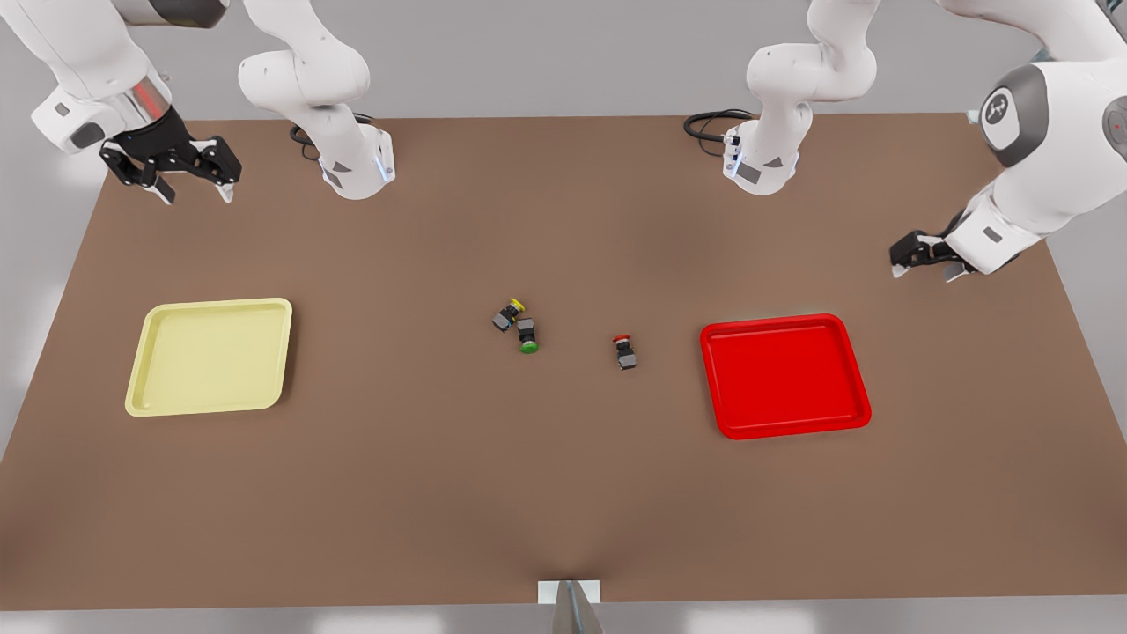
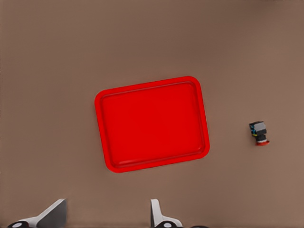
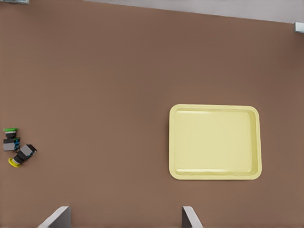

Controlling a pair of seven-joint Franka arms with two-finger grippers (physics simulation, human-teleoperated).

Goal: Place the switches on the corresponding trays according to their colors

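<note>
Three small switches lie mid-table: the yellow-capped one (image 1: 509,313) (image 3: 22,155) touches the green-capped one (image 1: 527,335) (image 3: 10,139), and the red-capped one (image 1: 624,350) (image 2: 259,132) lies apart, nearer the red tray (image 1: 775,321) (image 2: 152,123). The pale yellow tray (image 1: 211,305) (image 3: 213,142) sits at the front view's left. Both trays hold nothing. My left gripper (image 1: 924,271) (image 2: 107,216) hovers open beyond the red tray, at the front view's right. Open as well, my right gripper (image 1: 195,189) (image 3: 123,218) hangs above the table's far corner at the front view's left, beyond the yellow tray.
The brown table (image 1: 563,458) carries the two arm bases (image 1: 357,167) (image 1: 762,158) at its far edge, each with a black cable beside it. A small white and grey mount (image 1: 570,599) sits at the middle of the near edge.
</note>
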